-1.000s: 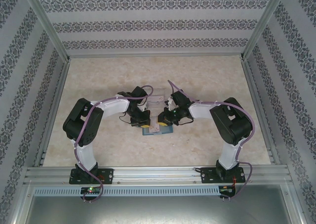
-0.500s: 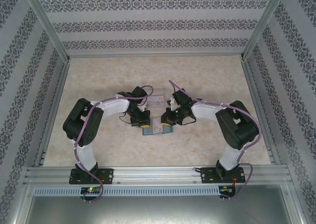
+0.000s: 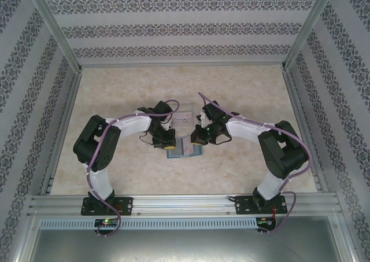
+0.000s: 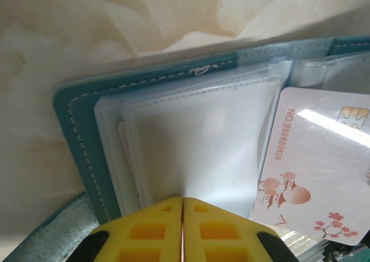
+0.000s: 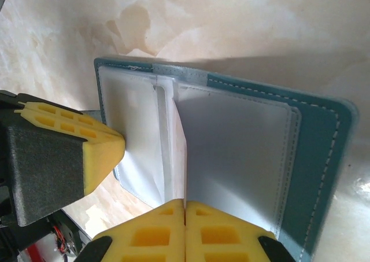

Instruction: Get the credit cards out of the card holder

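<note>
While poised over the open card holder [image 5: 318, 175], found left gripper [image 4: 182, 216] and right gripper [image 5: 185, 221] pinched fully shut at its clear sleeves [image 4: 196, 140]; could not tell whether gripping a leaf. Saw pale credit card [image 4: 315, 175] sleeved beside its spine [image 4: 260, 56]. Risked hoisting the holder by pinching plastic instead of card.

A lab-style robot test booth: aluminium frame [image 3: 185, 203], patterned wallpaper panels [image 3: 185, 28], marble-look tabletop [image 3: 115, 88].

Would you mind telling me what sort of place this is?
Probably an enclosed robot test cell: aluminium frame rails, patterned wallpaper panels, a marble-look tabletop, with left arm and right arm bolted down.
</note>
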`<control>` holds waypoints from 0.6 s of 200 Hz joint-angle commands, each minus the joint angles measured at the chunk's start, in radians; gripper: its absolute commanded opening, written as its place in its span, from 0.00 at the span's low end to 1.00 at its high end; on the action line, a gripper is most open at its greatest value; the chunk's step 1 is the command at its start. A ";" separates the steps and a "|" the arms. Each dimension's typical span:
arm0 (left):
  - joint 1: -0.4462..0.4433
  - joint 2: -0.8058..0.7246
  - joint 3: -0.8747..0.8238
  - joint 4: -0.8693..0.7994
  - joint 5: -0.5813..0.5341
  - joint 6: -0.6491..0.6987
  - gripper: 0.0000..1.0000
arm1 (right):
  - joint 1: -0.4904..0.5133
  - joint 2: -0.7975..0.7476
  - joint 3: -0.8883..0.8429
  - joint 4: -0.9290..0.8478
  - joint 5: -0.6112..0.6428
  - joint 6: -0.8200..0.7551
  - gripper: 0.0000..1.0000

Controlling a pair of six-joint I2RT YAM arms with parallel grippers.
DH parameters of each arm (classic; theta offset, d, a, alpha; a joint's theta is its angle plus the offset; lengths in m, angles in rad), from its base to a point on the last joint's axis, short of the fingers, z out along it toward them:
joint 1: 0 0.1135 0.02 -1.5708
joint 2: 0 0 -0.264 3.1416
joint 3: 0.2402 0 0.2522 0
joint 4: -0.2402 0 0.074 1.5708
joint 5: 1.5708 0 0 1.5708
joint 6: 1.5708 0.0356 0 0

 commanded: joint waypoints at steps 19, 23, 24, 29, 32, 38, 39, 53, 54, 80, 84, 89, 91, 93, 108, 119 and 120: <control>-0.012 -0.048 0.013 -0.053 -0.028 -0.015 0.10 | -0.009 -0.036 0.025 -0.041 0.030 -0.023 0.08; -0.012 -0.051 0.014 -0.054 -0.028 -0.016 0.10 | -0.010 -0.038 0.026 -0.042 0.028 -0.024 0.08; -0.012 -0.051 0.014 -0.054 -0.028 -0.017 0.10 | -0.010 -0.038 0.027 -0.042 0.029 -0.024 0.08; -0.012 -0.055 0.015 -0.055 -0.030 -0.018 0.10 | -0.010 -0.040 0.027 -0.043 0.030 -0.024 0.08; -0.012 -0.056 0.015 -0.054 -0.031 -0.018 0.10 | -0.010 -0.042 0.027 -0.043 0.030 -0.023 0.08; -0.012 -0.060 0.017 -0.055 -0.032 -0.019 0.10 | -0.010 -0.047 0.029 -0.044 0.030 -0.024 0.08; -0.013 -0.061 0.018 -0.055 -0.032 -0.019 0.10 | -0.010 -0.047 0.029 -0.044 0.030 -0.024 0.08; -0.013 -0.068 0.020 -0.056 -0.038 -0.019 0.10 | -0.010 -0.054 0.033 -0.048 0.030 -0.026 0.08; -0.012 -0.069 0.021 -0.055 -0.039 -0.019 0.10 | -0.010 -0.055 0.034 -0.047 0.030 -0.026 0.08; -0.009 -0.078 0.020 -0.054 -0.052 -0.015 0.11 | -0.010 -0.070 0.044 -0.061 0.033 -0.040 0.07; -0.006 -0.079 0.018 -0.055 -0.053 -0.014 0.11 | -0.010 -0.072 0.046 -0.064 0.033 -0.045 0.07; -0.004 -0.081 0.015 -0.054 -0.053 -0.015 0.11 | -0.010 -0.075 0.048 -0.068 0.033 -0.054 0.07; -0.002 -0.082 0.014 -0.053 -0.052 -0.014 0.11 | -0.010 -0.075 0.049 -0.070 0.034 -0.057 0.07; -0.001 -0.083 0.012 -0.052 -0.053 -0.015 0.11 | -0.010 -0.076 0.050 -0.073 0.036 -0.064 0.07; 0.005 -0.090 0.000 -0.048 -0.055 -0.013 0.11 | -0.010 -0.082 0.065 -0.105 0.055 -0.120 0.07; 0.013 -0.096 -0.009 -0.047 -0.058 -0.010 0.11 | -0.007 -0.087 0.078 -0.125 0.060 -0.174 0.06; 0.013 -0.096 -0.010 -0.047 -0.058 -0.009 0.11 | -0.007 -0.087 0.079 -0.127 0.060 -0.179 0.06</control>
